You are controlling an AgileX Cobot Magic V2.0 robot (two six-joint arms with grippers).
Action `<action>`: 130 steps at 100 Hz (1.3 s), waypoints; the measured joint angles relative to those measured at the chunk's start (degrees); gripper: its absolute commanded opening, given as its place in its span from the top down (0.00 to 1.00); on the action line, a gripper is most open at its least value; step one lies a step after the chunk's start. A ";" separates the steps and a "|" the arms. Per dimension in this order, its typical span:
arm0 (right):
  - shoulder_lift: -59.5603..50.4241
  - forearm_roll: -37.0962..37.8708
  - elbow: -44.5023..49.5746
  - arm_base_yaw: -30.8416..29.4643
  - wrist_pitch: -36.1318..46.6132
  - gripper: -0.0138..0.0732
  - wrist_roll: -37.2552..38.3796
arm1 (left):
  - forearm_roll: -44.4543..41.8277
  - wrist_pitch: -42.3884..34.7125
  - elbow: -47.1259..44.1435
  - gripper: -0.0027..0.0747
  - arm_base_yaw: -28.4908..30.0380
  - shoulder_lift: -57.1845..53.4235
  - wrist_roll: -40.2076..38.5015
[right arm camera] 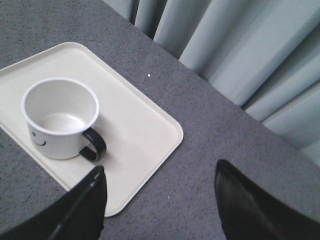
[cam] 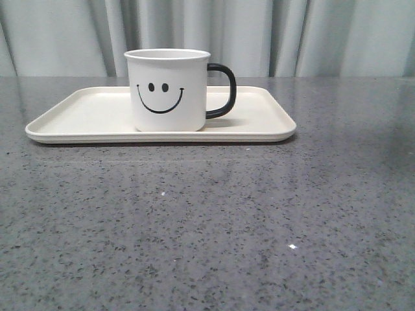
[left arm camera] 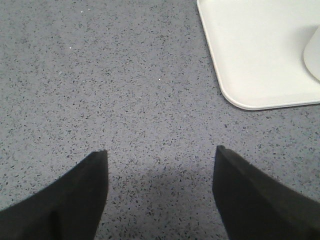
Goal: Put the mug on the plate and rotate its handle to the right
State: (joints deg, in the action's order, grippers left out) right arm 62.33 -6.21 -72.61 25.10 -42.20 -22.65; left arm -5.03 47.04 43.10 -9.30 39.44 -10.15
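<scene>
The white mug with a black smiley face stands upright on the cream plate, near its middle. Its black handle points to the right in the front view. The mug, its handle and the plate also show in the right wrist view. My right gripper is open and empty, above the table beside the plate's corner. My left gripper is open and empty over bare table, with the plate's corner and a sliver of the mug off to one side. Neither gripper shows in the front view.
The grey speckled tabletop stretches in front of the plate. Pale grey-green curtains hang behind the table's far edge and also show in the right wrist view.
</scene>
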 measured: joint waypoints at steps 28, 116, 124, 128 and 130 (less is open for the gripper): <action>-11.51 14.07 15.62 0.00 2.20 0.30 14.65 | 0.00 0.00 0.00 0.40 0.00 0.00 0.00; -31.82 32.49 39.94 0.00 5.53 0.30 38.57 | 0.00 0.00 0.00 0.40 0.00 0.00 0.00; -31.82 32.49 40.18 0.00 6.64 0.30 38.92 | 0.00 0.00 0.00 0.40 0.00 0.00 0.00; -31.82 32.49 40.18 0.00 6.76 0.30 39.02 | 0.00 0.00 0.00 0.40 0.00 0.00 0.00; -31.82 32.49 40.18 0.00 6.88 0.30 39.02 | 0.00 0.00 0.00 0.40 0.00 0.00 0.00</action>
State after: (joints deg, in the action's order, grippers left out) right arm 30.50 26.27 -32.43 25.10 -35.32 16.37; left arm -5.03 47.04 43.10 -9.30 39.44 -10.15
